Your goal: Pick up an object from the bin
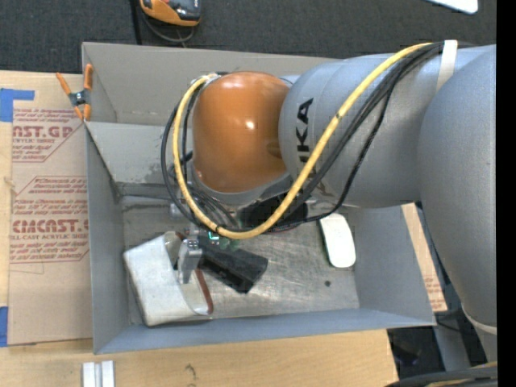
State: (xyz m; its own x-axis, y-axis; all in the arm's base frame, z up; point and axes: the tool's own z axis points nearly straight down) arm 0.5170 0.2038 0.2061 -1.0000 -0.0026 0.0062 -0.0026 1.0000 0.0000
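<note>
Pincer [189, 258] is down low in the front-left part of the bin [310, 289], tucked under the orange cover [238, 131]. Honestly I can't tell from this angle whether it's apart or together.

So what matters is what lies on either side of it. White pad [153, 285] lies flat in the front-left corner, and the pincer is right over its right edge, so most of the pad stretches off to the left and toward the front wall. Its long axis runs roughly back to front, tilted a bit. Black block [235, 269] lies just beside the pincer on the right, with its long axis more left to right and its near end close to the pad's edge. White oval [339, 242] is well apart, further right.

My guess is the pad is the likelier target, and a small shift left would centre the pincer on it.
</note>
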